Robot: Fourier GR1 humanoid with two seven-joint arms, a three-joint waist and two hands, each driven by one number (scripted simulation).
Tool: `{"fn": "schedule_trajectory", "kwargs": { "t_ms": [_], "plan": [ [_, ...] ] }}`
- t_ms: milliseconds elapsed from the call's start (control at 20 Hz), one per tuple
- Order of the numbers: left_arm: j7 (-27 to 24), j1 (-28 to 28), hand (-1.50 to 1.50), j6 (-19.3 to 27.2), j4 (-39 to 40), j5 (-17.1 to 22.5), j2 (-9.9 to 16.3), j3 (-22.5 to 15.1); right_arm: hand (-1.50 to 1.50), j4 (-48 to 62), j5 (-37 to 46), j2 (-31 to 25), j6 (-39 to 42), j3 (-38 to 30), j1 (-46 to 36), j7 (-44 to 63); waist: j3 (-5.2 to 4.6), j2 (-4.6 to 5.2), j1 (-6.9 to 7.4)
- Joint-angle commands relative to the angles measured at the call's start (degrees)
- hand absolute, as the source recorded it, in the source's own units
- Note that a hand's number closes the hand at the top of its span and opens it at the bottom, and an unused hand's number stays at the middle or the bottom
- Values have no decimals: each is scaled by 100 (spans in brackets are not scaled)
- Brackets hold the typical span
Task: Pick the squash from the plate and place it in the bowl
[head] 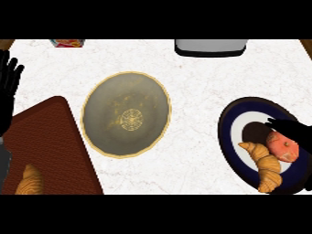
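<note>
A round orange-red squash (pixel 283 146) with a paler, mottled skin lies on a dark blue plate with a white inner ring (pixel 234 119), at the right side of the table. It sits toward the plate's right half, touching a golden-brown croissant (pixel 265 165) that curves from the plate's middle down to its lower rim. The robot's black right hand (pixel 305 136) lies over the squash's right side, its fingers reaching leftward above the squash's top; whether they curl round it cannot be told, since the hand shows only as a dark shape.

Left of the plate, near the table's centre, stands a wide olive-grey bowl with a gold rim (pixel 126 115) and a gold emblem at its bottom. Further left lies a dark red woven mat (pixel 50 141), tilted, with a second golden croissant (pixel 30 181) at its lower end. The black left hand (pixel 1 93) rests at the left edge, fingers straight and spread, pointing up.

At the far edge are a small red and yellow packet (pixel 68 43), its printing unreadable, and a grey, dark-based appliance (pixel 209 46). The table (pixel 199 77) is white marble with faint veins; brown wood shows at both upper corners.
</note>
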Motion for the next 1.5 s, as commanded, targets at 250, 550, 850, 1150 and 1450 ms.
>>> {"fn": "schedule_trajectory", "kwargs": {
  "t_ms": [250, 550, 850, 1150, 1450],
  "plan": [
    [231, -4, 0, -44, -231, -137, -92, 47, -150, 826, 459, 140, 77, -149, -566, 6, -1, -2, 8],
    [305, -2, 0, -41, -327, -118, -209, 32, 150, 1527, 518, 330, -982, -292, -810, -748, 1, 0, 21],
    [-84, -114, 0, 72, 88, -364, -403, 31, 150, 1457, 627, 266, -1243, -409, -741, -1130, -1, 3, -6],
    [56, -216, 0, -187, 148, -187, -141, 268, 150, 1133, 713, 414, -1215, -798, -468, -187, -4, 1, -46],
    [63, 127, 0, -261, -67, -132, -148, 353, 150, 390, 674, 504, -731, -1180, -259, 954, -6, -15, -46]
  ]
}}
